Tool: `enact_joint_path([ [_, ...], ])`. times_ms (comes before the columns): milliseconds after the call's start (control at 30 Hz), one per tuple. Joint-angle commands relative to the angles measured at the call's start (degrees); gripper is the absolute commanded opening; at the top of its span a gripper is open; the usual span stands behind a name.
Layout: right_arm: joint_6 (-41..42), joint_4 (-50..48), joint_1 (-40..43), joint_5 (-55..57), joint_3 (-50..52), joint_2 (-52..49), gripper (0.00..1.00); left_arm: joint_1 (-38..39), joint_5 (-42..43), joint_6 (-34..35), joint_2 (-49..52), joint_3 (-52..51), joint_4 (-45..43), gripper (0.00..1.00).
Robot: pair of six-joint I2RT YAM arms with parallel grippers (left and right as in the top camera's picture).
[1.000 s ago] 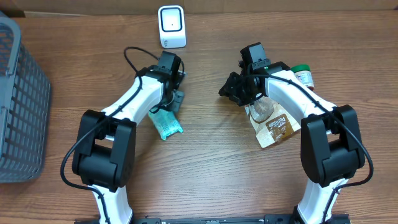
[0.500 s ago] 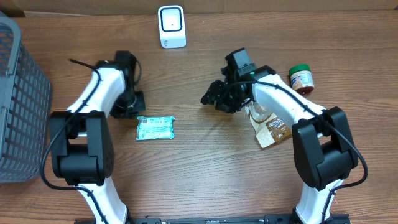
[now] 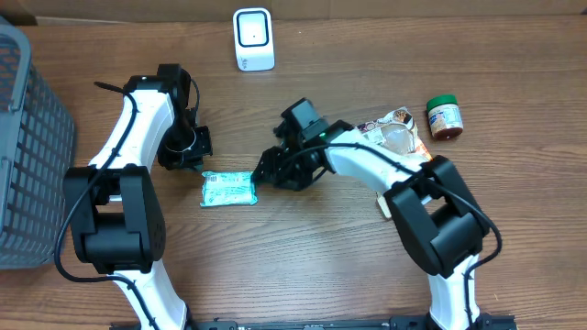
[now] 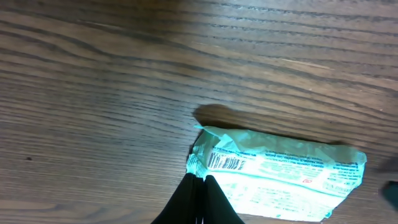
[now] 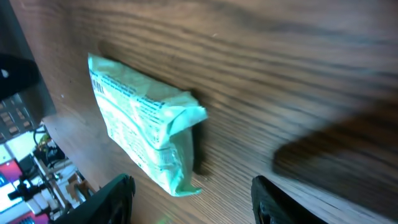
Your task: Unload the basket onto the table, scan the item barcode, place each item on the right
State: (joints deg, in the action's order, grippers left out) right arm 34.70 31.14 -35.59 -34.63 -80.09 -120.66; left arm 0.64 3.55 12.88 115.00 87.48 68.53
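Where it lies, the packet (image 3: 228,189) runs left-right (barcode (image 4: 225,163) up).

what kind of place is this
Likely a mock shop checkout: a white barcode scanner, a grey basket, and packaged goods like the green packet on a wooden table.

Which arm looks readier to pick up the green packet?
Probably the right. The right gripper is open, with its jaws toward the packet. The left gripper is shut beside it.
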Motion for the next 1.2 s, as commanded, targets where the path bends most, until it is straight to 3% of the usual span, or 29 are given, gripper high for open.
enact_joint_path([
  [0,1.0,-1.6,-1.4,-1.0,-0.5,-0.9,0.59,-0.2,1.4,-1.0,0.4,-0.6,-0.5,0.04],
  [167,3.8,-3.8,-3.0,1.1,-0.5,-2.9,0.57,-0.2,1.4,-1.0,0.4,-0.6,-1.3,0.04],
  [300,4.6,-5.8,-3.0,1.3,-0.5,-4.1,0.46,-0.2,1.4,-1.0,0.4,-0.6,-1.7,0.04],
  [500,5.9,-9.3,-3.6,1.3,-0.5,-6.6,0.40,-0.2,1.4,-1.0,0.4,-0.6,-2.5,0.04],
  [600,6.8,-10.1,-3.7,1.1,-0.5,-7.9,0.33,-0.2,1.4,-1.0,0.4,-0.6,-2.8,0.04],
  [867,7.0,-10.0,-3.5,1.1,-0.5,-8.1,0.04,-0.3,1.4,-1.0,0.4,-0.6,-3.0,0.04],
  [1033,4.6,-8.6,-1.6,0.0,-0.6,-6.5,0.04,-1.2,1.0,-1.1,0.4,-0.5,-3.8,0.04],
  [1167,-1.9,-5.9,1.5,-2.3,-0.6,-1.2,0.04,-3.3,1.1,-1.1,0.4,0.3,-3.8,0.04],
])
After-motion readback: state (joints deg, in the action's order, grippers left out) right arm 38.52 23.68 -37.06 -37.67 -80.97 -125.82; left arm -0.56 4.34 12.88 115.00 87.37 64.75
